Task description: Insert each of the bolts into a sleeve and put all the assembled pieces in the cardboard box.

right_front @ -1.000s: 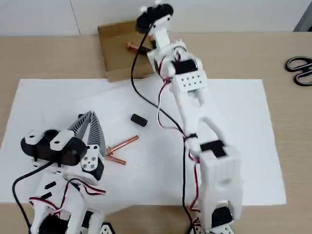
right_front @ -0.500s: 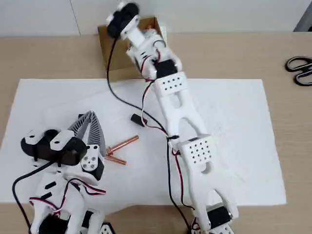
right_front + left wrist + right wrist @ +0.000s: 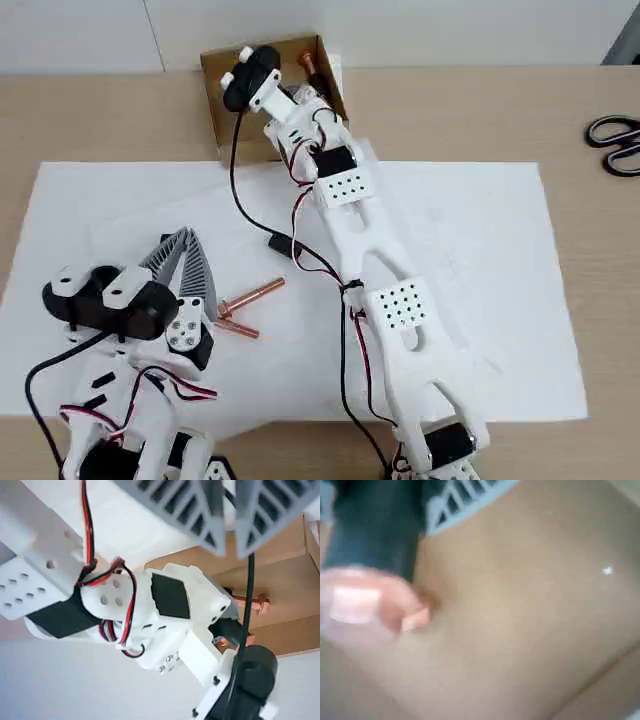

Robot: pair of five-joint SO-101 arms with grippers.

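Right gripper [image 3: 297,82]: fingers clamped on the assembled piece [image 3: 367,540], a copper bolt seated in a black cylindrical sleeve; arm stretched across the table, wrist over the box
Piece pos.: low over the box floor, bolt head toward the wrist cam; contact w/ the floor not confirmable
Brown cardboard box [image 3: 225,130]: open-topped, at the far side of the table beyond the white paper sheet [image 3: 480,260]; bare floor beneath the piece
Step in hand (est.): depositing the piece in the box
Release, recommended: lower till the piece rests or nearly rests on the floor, then open just enough for the sleeve to fall free; a drop from height risks a bounce or the bolt sliding out
Attitude: keep the piece approx. level; tilted, the bolt could slip from the sleeve
Exit: lift straight up before swinging back; box looks light, a finger catching a wall could shift it
Black cable [image 3: 233,175]: trails from the wrist over the paper; watch for drag on retract
Left gripper [image 3: 185,238]: at the near-left of the paper, grey fingers drawn nearly together, only a slit between tips, nothing held
Remaining stock: farther loose copper bolt [image 3: 255,293] and nearer loose copper bolt [image 3: 238,328] just beside the left gripper; loose black sleeve [image 3: 285,246] mid-paper, partly under the cable
Progress (est.): partial; both loose bolts not yet sleeved
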